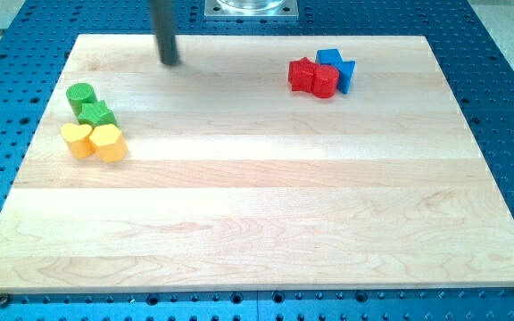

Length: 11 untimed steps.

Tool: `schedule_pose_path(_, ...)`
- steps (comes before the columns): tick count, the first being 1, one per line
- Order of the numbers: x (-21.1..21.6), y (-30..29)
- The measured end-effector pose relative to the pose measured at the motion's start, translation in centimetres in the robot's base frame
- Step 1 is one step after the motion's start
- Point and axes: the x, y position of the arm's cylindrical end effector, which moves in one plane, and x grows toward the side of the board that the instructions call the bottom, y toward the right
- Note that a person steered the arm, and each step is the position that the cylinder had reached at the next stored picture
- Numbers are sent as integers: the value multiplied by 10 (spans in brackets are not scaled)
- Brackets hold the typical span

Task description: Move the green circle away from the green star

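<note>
Touching the green star (98,113) (view's left), green circle (80,95) sat, my tip (169,61) well apart, no fingers fitted, worktop (266,205) wooden.

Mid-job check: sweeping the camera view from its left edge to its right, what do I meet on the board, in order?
Yellow heart → green circle → green star → yellow block → my tip, apart from all blocks → red blocks → blue blocks.

You find no readable text, no labels, no brand marks, no numbers, no signs, nothing legible on the wooden board (257,214), the blocks, or the blue perforated table (507,80)
</note>
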Motion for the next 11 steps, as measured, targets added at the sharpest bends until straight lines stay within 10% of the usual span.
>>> schedule_pose_path(1, 31, -100)
schedule_pose_path(3, 139, -115)
schedule_pose_path(5, 116, -103)
schedule_pose_path(7, 164, 48)
schedule_pose_path(9, 145, -57)
schedule_pose_path(11, 128, 44)
